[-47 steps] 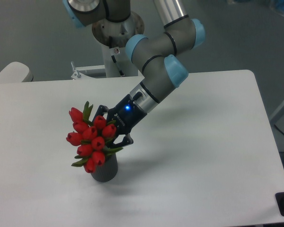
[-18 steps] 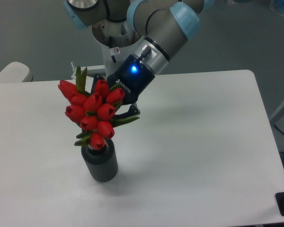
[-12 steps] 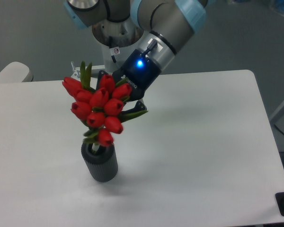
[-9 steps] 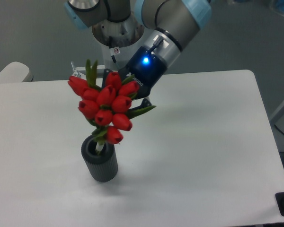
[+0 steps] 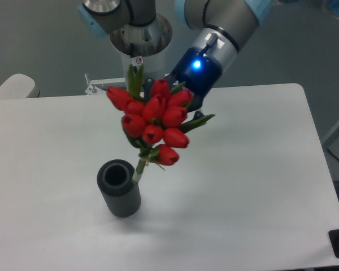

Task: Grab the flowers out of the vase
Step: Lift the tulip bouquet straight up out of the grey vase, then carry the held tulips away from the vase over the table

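A lab: robot arm [image 5: 226, 22] bolted by a bare white table [image 5: 254, 169].

You've got the tight bunch of red tulip buds with narrow green leaves [image 5: 155, 125] up in the air, tilted, its short stem ends hanging just beside the rim of the small dark grey ribbed cylinder vase [image 5: 119, 189], which stands upright with its round opening showing.

A robot gripper [image 5: 183, 107] holds a bunch of red tulip flowers [image 5: 153, 124] in the air above a white table [image 5: 243, 180]. Their stems hang just beside the rim of an upright dark ribbed vase [image 5: 119, 188].
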